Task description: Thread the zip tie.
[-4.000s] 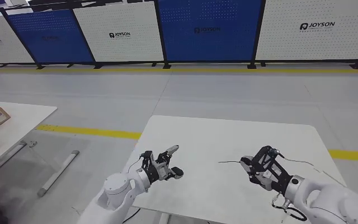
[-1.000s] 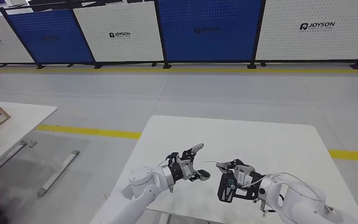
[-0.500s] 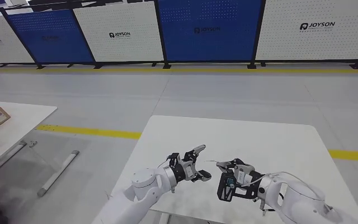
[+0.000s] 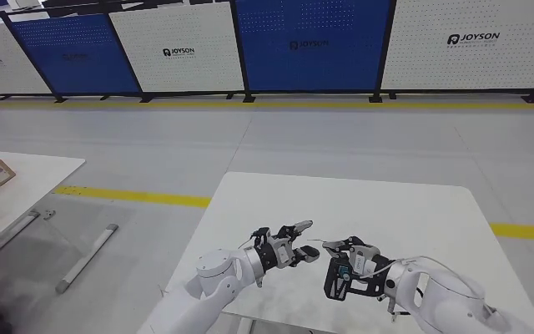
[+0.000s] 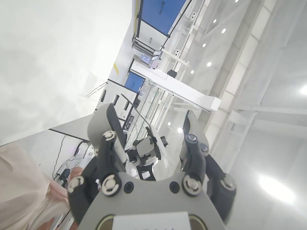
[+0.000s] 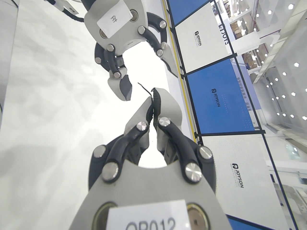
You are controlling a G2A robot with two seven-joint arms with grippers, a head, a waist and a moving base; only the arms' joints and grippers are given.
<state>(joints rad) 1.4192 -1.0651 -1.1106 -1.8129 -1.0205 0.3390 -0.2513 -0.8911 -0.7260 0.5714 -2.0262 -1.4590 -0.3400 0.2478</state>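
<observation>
Top view, lower middle of the frame: both grippers face each other, close together, over the white rectangular table (image 4: 400, 200). The right gripper (image 6: 153, 99), a grey metal claw with black ribbed pads, is pinched fully closed on the thin black plastic zip tie (image 6: 144, 89), and only a short, slightly curved tip pokes out beyond its fingertips. The left gripper (image 6: 151, 85), of the same build, stands wide open and empty, with one finger just beside that tip and the other well apart from it (the tip sits off-centre in the gap).

That offset is the likely trouble: if the left gripper closed from here, the nearer pad could nudge the limp tip sideways and bend it away instead of catching it. With so little strap exposed, the left fingers might also clamp against the right fingertips. Where the tie's head lies I cannot tell.
</observation>
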